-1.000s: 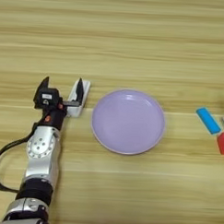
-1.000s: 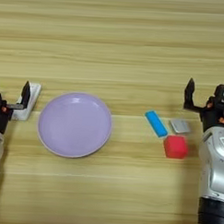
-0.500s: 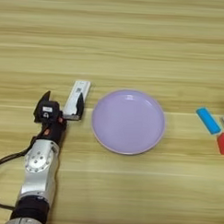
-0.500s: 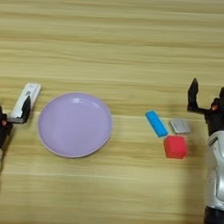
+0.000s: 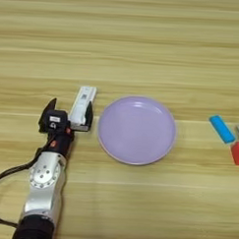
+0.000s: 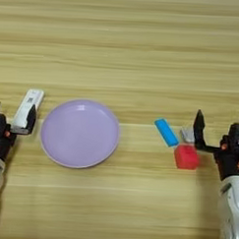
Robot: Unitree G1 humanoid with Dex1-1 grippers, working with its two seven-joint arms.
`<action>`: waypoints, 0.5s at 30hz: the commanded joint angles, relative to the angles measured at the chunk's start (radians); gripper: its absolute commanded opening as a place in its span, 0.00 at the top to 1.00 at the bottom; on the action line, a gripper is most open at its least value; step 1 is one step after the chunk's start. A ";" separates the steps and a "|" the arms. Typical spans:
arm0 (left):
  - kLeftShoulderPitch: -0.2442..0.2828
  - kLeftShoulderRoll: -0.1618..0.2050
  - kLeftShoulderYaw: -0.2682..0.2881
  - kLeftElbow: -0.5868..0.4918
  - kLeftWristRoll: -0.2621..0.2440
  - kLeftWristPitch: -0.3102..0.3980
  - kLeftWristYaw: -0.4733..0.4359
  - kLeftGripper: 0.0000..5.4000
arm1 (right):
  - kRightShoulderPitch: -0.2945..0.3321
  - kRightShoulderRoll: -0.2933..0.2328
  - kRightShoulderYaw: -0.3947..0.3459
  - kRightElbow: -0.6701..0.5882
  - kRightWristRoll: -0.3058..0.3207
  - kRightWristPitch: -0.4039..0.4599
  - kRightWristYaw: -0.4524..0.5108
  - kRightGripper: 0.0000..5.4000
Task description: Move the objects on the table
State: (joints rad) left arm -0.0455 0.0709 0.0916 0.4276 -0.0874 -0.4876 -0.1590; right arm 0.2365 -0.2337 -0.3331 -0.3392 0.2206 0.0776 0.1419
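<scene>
— What differs from a second ago?

— The left gripper (image 5: 67, 118) has drawn back toward the near edge of the table (image 5: 144, 44). Back then its right-hand black finger stood over the white bar (image 5: 82, 104); now the bar lies flat on the wood, its far end past the fingertips, its near end touching or just beside the right-hand finger (image 5: 88, 115). The fingers stand spread apart and grip nothing.

— And the bar itself?

— It sits just left of the lilac plate (image 5: 137, 129), tilted so its far end leans right, about where it lay half a second ago.

— The other arm?

— The right gripper (image 6: 220, 133) hangs at the right side, fingers splayed wide with nothing between them, just beside the red cube (image 6: 186, 157). A small grey piece (image 6: 187, 135) lies by its left finger, and a blue block (image 6: 166, 132) rests between that and the plate. These things have not moved.

— Any writing?

— A small dark print shows on the bar's label; it is too small to read.
</scene>
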 commanded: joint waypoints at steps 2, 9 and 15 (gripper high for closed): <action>0.014 -0.003 -0.006 -0.018 0.009 0.013 0.009 0.00 | 0.059 0.020 0.026 -0.007 -0.009 -0.023 0.019 0.00; 0.014 -0.003 0.001 -0.011 0.008 0.016 0.019 0.00 | 0.110 0.031 0.071 -0.006 -0.032 -0.065 0.043 0.00; 0.018 -0.002 -0.002 -0.013 0.011 0.016 0.025 0.00 | 0.125 0.041 0.095 0.015 -0.047 -0.079 0.051 0.00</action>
State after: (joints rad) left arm -0.0343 0.0687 0.0933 0.4184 -0.0862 -0.4857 -0.1395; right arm 0.3523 -0.1960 -0.2496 -0.3397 0.1838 0.0084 0.1865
